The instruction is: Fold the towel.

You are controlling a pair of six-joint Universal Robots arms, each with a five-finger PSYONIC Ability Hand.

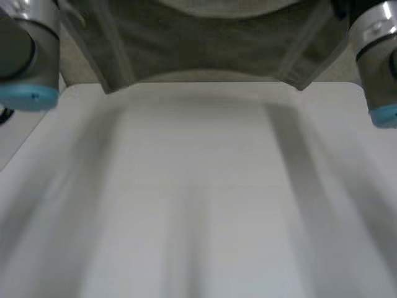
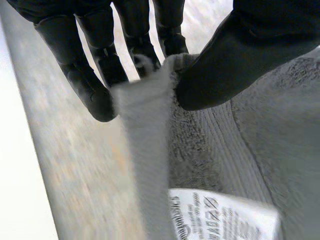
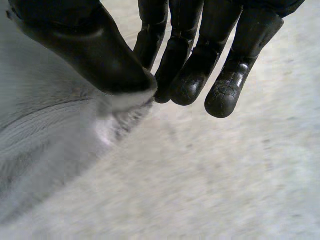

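Observation:
A grey towel hangs in the air past the table's far edge, stretched between my two arms. In the left wrist view my left hand pinches a towel corner between its thumb and fingers; a white care label shows lower on the cloth. In the right wrist view my right hand pinches the towel's other corner between thumb and fingers, and the cloth drops away beside the thumb.
The white table spreads out below the towel, with its far edge just under the cloth's lower hem. My left arm and right arm flank the towel.

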